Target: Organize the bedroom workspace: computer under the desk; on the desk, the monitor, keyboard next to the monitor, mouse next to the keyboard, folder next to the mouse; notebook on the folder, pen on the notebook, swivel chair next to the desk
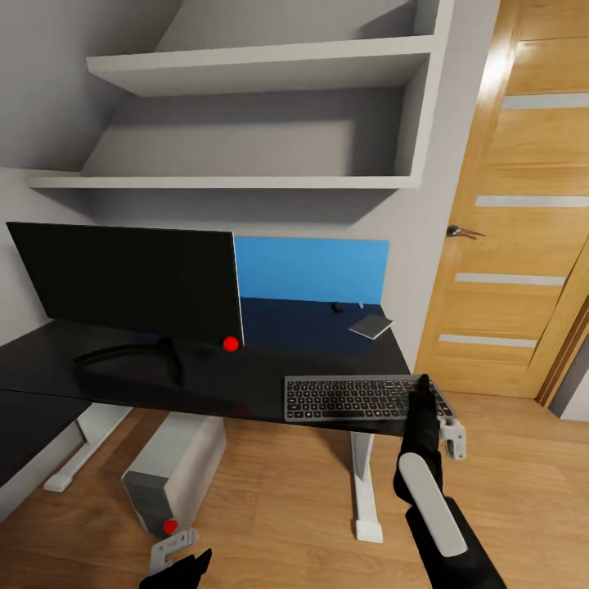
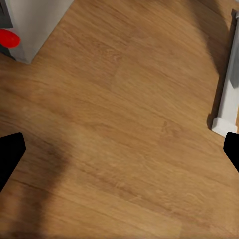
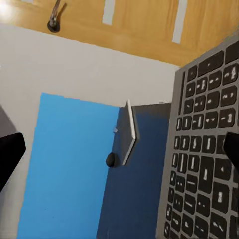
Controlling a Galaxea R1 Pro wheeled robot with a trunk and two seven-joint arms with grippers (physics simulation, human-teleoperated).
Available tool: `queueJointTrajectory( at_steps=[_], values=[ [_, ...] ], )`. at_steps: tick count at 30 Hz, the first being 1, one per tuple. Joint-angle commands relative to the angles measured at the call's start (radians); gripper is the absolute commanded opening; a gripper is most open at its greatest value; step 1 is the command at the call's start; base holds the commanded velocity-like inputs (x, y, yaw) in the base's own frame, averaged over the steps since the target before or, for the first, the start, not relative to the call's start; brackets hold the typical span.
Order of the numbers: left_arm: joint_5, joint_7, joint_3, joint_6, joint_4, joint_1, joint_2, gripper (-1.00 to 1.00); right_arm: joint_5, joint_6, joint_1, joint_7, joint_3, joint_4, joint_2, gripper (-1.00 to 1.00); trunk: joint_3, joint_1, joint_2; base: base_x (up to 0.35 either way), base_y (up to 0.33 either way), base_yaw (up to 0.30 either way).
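Note:
The black monitor (image 1: 131, 282) stands on the black desk (image 1: 270, 368) at the left. A grey keyboard (image 1: 360, 398) (image 3: 204, 159) lies at the desk's front right edge. My right gripper (image 1: 435, 415) is open at the keyboard's right end, its fingers spread wide. A small black mouse (image 1: 336, 307) (image 3: 110, 159) and a grey notebook (image 1: 371, 325) (image 3: 130, 132) rest at the back right of the desk. The grey computer tower (image 1: 172, 470) (image 2: 30, 25) stands on the floor under the desk. My left gripper (image 1: 184, 560) hangs open over the wooden floor beside the tower.
A blue panel (image 1: 311, 268) (image 3: 69, 164) stands against the wall behind the desk. White shelves (image 1: 262, 123) hang above. A wooden door (image 1: 515, 204) with a handle (image 1: 465, 232) is at the right. The desk's white leg (image 1: 364, 491) (image 2: 226, 94) stands on the floor.

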Motion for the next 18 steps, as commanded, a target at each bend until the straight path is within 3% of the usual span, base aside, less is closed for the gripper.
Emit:
queueJointTrajectory(
  at_steps=[1,2,6,15,16,18],
  values=[
    [0.01,0.009,-0.004,0.003,-0.002,0.0,0.001,1.0,-0.006,0.027,0.003,-0.002,0.005,-0.005,-0.033,1.0,-0.001,0.0,-0.001,0.0,0.0,0.0],
    [0.01,0.009,-0.004,0.003,-0.002,0.0,0.001,1.0,-0.008,0.114,0.008,0.001,0.011,-0.018,-0.071,1.0,-0.001,0.0,-0.001,0.0,0.0,0.0],
    [0.011,0.01,-0.004,0.003,-0.001,0.0,0.001,1.0,-0.009,0.341,0.015,0.005,0.019,-0.075,-0.128,1.0,-0.001,0.0,-0.001,0.0,0.0,0.0],
    [0.012,0.009,-0.005,0.002,0.008,0.0,0.0,1.0,-0.01,0.629,0.018,-0.02,-0.028,-0.148,-0.178,1.0,-0.001,0.0,-0.001,0.0,0.0,0.0],
    [0.012,0.01,-0.005,0.001,0.009,0.0,0.0,1.0,-0.009,0.708,0.017,-0.032,-0.042,-0.153,-0.182,1.0,-0.001,0.0,-0.001,0.0,0.0,0.0],
    [0.012,0.01,-0.005,-0.001,0.01,0.0,0.0,1.0,-0.008,0.789,0.016,-0.045,-0.059,-0.157,-0.186,1.0,-0.001,0.0,-0.001,0.0,0.0,0.0]
  ],
)
